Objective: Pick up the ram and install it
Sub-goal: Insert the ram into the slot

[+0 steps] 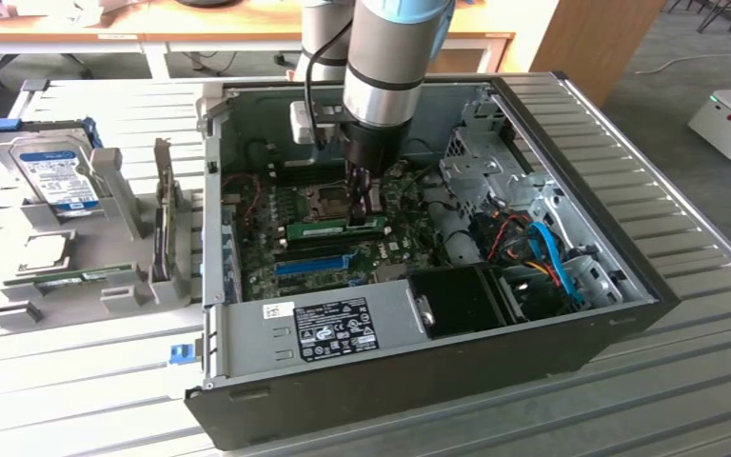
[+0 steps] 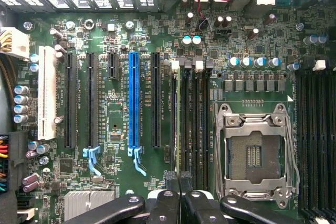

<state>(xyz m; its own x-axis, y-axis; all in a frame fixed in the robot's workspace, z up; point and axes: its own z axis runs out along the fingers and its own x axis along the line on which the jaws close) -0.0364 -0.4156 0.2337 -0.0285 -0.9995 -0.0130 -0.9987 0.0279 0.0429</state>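
The hand [image 1: 365,217] is down inside the open computer case [image 1: 467,343]. Its fingers are drawn almost together on the top edge of the ram [image 1: 327,229], as far as I can judge. In the wrist view the thin green edge of the ram [image 2: 177,124] runs straight into the slit between the fingertips of the hand [image 2: 179,179].

In the exterior view the ram stands on edge in a memory slot on the motherboard [image 1: 398,252], stretching from the hand toward 9 o'clock. The processor socket [image 1: 319,200] lies at about 10 o'clock, and the blue slot [image 1: 312,266] at about 7 o'clock. Far out at 9 o'clock, on the table [image 1: 87,381], a hard drive [image 1: 58,176] stands in a grey holder.

So the pickup is done and the ram is lined up in its slot (a good way along, I'd say). Whether it is pressed fully home I cannot tell, and it has not been let go.
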